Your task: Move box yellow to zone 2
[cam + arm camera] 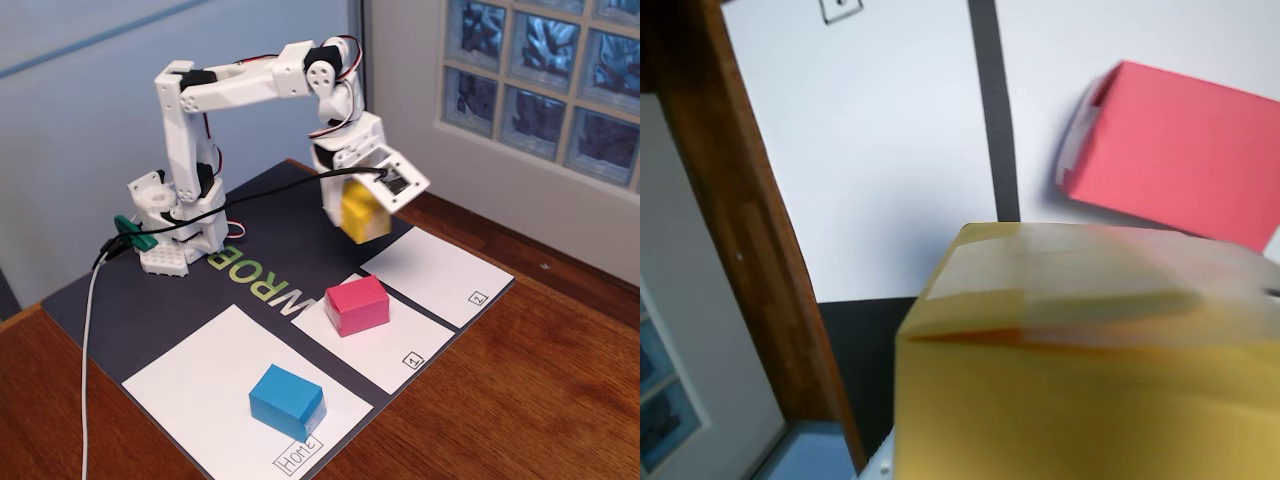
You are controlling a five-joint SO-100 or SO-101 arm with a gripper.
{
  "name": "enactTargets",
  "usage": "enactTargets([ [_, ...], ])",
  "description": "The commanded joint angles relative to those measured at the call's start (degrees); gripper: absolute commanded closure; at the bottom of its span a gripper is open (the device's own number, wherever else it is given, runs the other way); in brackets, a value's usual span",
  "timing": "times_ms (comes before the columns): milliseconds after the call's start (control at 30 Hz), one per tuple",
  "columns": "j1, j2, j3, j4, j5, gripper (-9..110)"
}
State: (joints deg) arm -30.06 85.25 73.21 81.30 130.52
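- While it hung above the bench, the pincer (358,212) was closed on the box yellow (364,211), holding it in the air
- Zone 2 (440,275) lay just below and toward the fixed view's right, bare, so the box needed carrying outward, then down

Zone 2 (435,272) sheet bare, open from above. Pink block (357,305) on next sheet to left in fixed view, only near obstacle. Blue block (286,400) well apart.
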Motion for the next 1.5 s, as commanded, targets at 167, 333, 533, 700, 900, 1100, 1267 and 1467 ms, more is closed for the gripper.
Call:
enactTargets([
  [167,-2.81,-6.77,-7.29,-5.45,1.58,102],
  [333,-4.83,-11.34,-8.00,-10.28,3.60,102],
  [533,-5.89,-19.60,-13.71,-12.39,6.15,102],
  [700,-6.15,-24.96,-17.58,-12.66,6.33,102],
  [900,-5.63,-29.53,-20.04,-13.80,6.33,102],
  [1100,-5.63,-33.40,-23.38,-13.80,6.50,102],
  [1267,-5.98,-34.98,-23.99,-16.35,7.03,102],
  [1467,-6.94,-37.53,-24.96,-17.58,7.73,101],
])
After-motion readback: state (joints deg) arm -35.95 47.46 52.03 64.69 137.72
